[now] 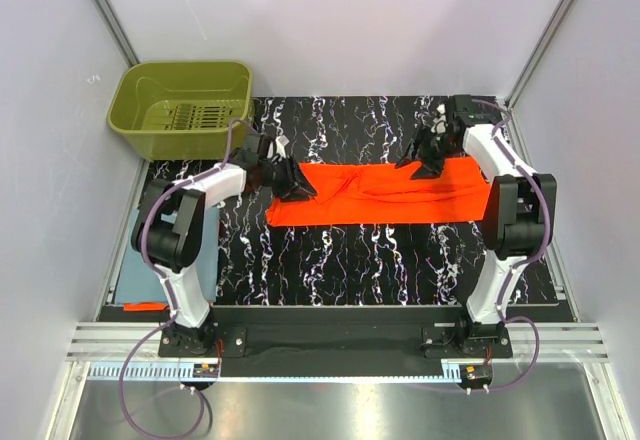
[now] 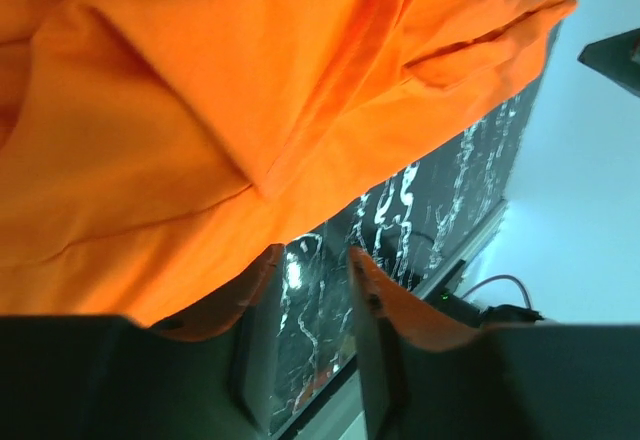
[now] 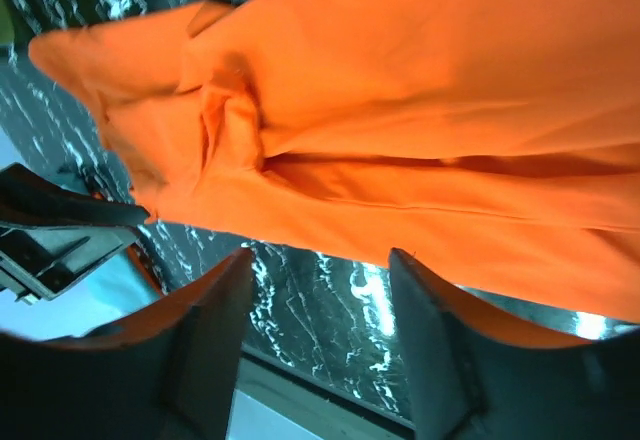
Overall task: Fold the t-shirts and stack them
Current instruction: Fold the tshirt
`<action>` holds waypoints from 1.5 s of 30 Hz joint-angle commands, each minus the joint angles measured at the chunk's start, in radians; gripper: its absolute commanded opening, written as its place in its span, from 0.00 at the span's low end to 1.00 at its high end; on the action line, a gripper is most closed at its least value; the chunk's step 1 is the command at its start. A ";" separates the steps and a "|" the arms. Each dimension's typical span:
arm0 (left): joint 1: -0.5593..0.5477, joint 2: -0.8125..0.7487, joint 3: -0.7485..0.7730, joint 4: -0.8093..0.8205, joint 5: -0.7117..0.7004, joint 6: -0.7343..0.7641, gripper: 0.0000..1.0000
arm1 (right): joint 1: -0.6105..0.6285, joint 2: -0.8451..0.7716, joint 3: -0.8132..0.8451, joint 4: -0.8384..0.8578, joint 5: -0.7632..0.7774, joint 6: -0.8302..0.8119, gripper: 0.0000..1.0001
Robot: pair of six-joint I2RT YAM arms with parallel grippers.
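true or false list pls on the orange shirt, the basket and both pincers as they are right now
1. The orange t-shirt lies as a long folded strip across the black marbled mat. True.
2. The green basket has a shirt in it. False: only its slotted bottom shows inside.
3. The right pincer is shut on the shirt. False: its jaws stand apart with only mat between them, and the cloth lies just beyond the tips.
4. The left pincer is at the shirt's left end. True.
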 commanded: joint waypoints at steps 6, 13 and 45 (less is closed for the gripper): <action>0.003 -0.009 0.150 -0.038 0.015 0.064 0.38 | 0.164 0.092 0.048 0.239 -0.189 0.196 0.44; 0.011 0.157 0.231 -0.027 0.020 0.035 0.33 | 0.226 0.289 0.227 0.261 -0.223 0.334 0.17; 0.046 0.222 0.185 -0.017 0.020 0.063 0.31 | 0.295 0.301 0.163 0.080 0.144 0.351 0.04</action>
